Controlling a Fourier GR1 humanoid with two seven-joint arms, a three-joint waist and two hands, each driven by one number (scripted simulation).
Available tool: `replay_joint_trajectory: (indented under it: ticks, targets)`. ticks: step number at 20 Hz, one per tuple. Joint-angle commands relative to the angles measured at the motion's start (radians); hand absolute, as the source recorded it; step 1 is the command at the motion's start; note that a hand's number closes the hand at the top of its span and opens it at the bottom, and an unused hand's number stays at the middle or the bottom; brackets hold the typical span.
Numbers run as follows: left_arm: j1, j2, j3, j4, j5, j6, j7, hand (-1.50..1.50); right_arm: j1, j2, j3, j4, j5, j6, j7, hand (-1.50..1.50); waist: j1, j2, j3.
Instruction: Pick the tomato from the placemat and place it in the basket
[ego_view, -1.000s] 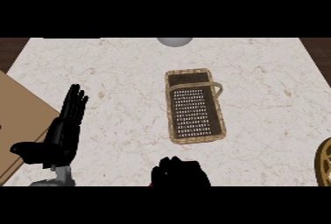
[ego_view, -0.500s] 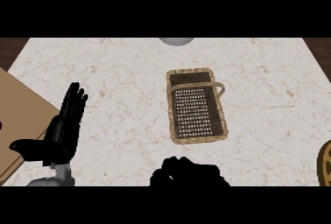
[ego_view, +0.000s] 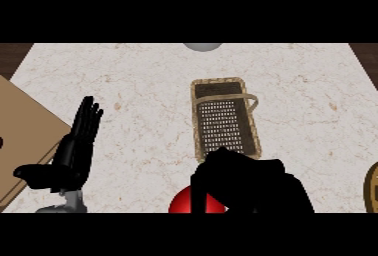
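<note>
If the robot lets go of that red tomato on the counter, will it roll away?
Probably, a bit. The tomato looks round and smooth, so on the flat marble counter it could roll. Its shiny skin may also be slippery for the right hand curled over it. Inside the basket, the raised rim should stop it.

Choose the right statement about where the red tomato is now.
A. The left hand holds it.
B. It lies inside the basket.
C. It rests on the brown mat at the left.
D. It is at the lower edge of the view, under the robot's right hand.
D: the tomato shows red at the bottom edge, partly hidden by the right hand, just short of the basket.
</note>
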Motion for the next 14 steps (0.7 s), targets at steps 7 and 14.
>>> replay_joint_trajectory:
  ticks: [7, 14]
  targets:
    - [0.029, -0.005, 0.001, -0.042, 0.008, 0.001, 0.020, 0.00, -0.009, -0.013, -0.196, 0.090, -0.092, 0.199, -0.009, 1.50, 0.001, 0.003, 0.001]
    - [0.021, -0.009, -0.008, -0.051, -0.012, 0.001, 0.016, 0.00, 0.097, 0.017, -0.202, 0.121, -0.045, 0.126, -0.112, 1.50, 0.002, 0.003, 0.002]
